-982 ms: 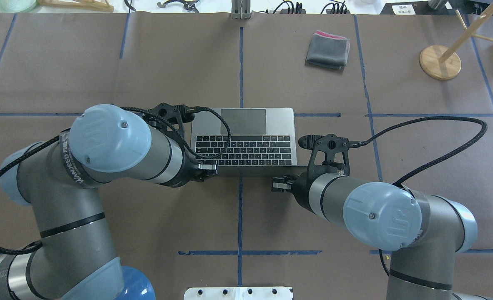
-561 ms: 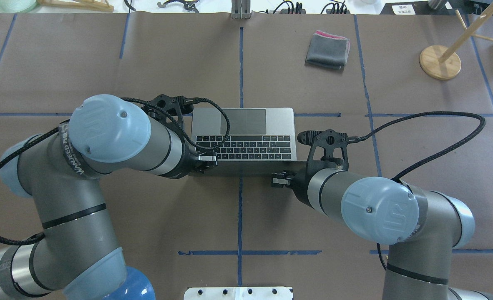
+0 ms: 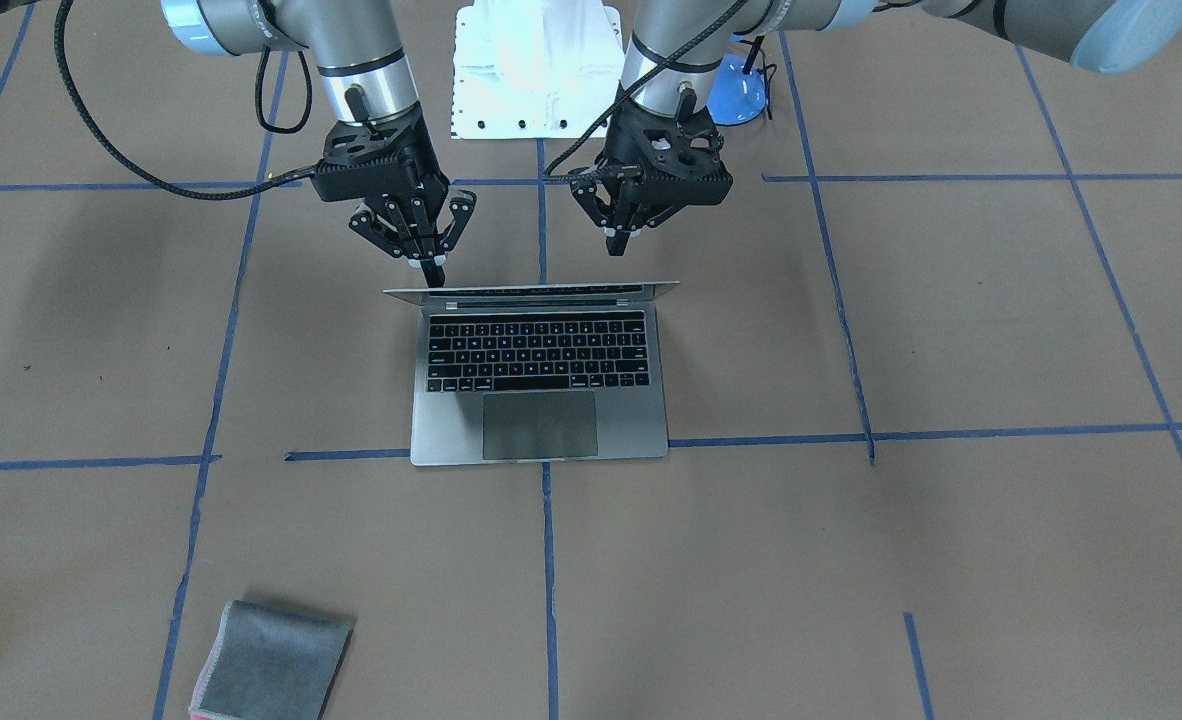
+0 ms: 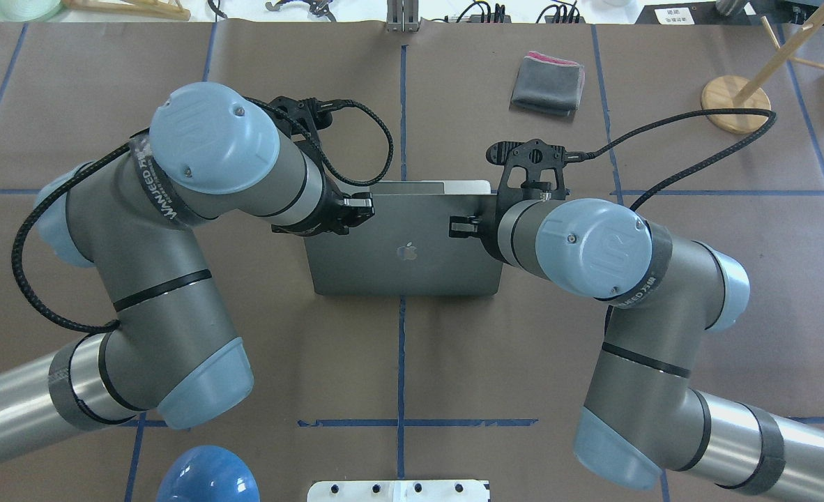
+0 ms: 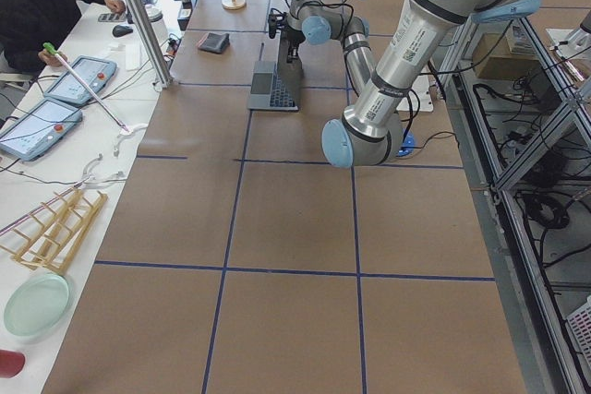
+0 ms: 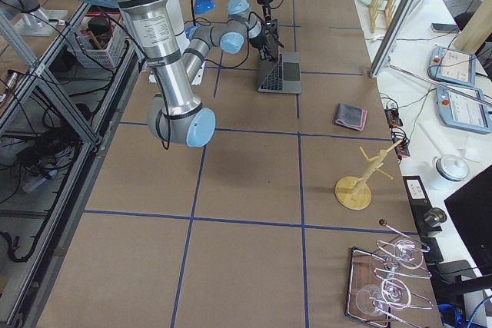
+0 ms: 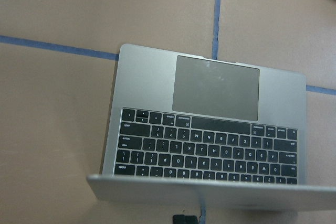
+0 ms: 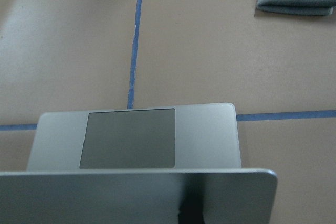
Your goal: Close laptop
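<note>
The space-grey laptop sits mid-table, half shut. Its lid with the dark apple logo leans forward over the keyboard. From overhead only a strip of the base shows beyond the lid. My left gripper is shut, its tip just off the back of the lid near its top edge; it is also in the front-facing view. My right gripper is shut and at the lid's other top corner. The left wrist view shows the keyboard and trackpad above the lid's edge. The right wrist view shows the lid's back.
A folded grey cloth lies far right of the laptop, also in the front-facing view. A wooden stand is at the far right. A blue dome and a white base plate are near the robot.
Both arms have moved forward, away from the robot. The lid has tipped from near upright to leaning over the keyboard, so the apple logo now faces up. Both grippers stayed shut.
</note>
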`<state>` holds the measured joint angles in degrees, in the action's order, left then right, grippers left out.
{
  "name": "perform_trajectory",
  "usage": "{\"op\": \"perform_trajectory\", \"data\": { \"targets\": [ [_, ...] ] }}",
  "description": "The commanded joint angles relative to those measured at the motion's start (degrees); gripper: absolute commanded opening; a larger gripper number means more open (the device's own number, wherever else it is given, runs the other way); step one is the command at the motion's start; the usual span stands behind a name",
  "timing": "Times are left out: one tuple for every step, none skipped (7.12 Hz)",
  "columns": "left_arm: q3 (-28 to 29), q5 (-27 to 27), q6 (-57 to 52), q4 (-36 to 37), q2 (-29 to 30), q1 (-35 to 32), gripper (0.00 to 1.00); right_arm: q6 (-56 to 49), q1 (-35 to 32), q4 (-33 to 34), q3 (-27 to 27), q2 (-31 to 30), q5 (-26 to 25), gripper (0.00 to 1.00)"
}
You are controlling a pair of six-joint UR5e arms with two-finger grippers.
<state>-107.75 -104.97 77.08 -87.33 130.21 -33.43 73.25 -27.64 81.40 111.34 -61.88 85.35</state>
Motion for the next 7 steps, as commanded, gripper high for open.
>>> {"op": "perform_trajectory", "data": {
  "targets": [
    [5.0,0.0,-0.3,-3.9,1.3,-1.2,0.0,-0.9,-2.2,-0.3,-4.2,2.4,1.4,0.0],
    [8.8,-0.1,-0.4,-7.9,1.6,-1.8,0.0,-1.2,-2.6,-0.4,-5.4,3.2,1.5,0.0],
    [12.9,-0.1,-2.3,-9.6,3.6,-2.7,0.0,-1.2,-3.4,-0.5,-6.1,3.4,2.6,0.0],
    [14.5,-0.1,-2.8,-9.8,3.8,-2.9,0.0,-1.4,-4.3,-0.6,-7.1,3.6,5.0,0.0],
    [15.7,-0.1,-2.8,-11.0,3.8,-3.0,0.0,-1.3,-4.9,-2.2,-10.2,5.3,5.1,0.0],
    [17.2,-0.1,-2.8,-12.4,3.8,-3.0,0.0,-1.3,-5.3,-3.7,-13.0,6.7,5.3,0.0],
    [20.0,-0.1,-2.8,-15.1,4.0,-3.0,0.0,-1.4,-5.7,-4.1,-15.9,8.2,6.0,0.0]
  ]
}}
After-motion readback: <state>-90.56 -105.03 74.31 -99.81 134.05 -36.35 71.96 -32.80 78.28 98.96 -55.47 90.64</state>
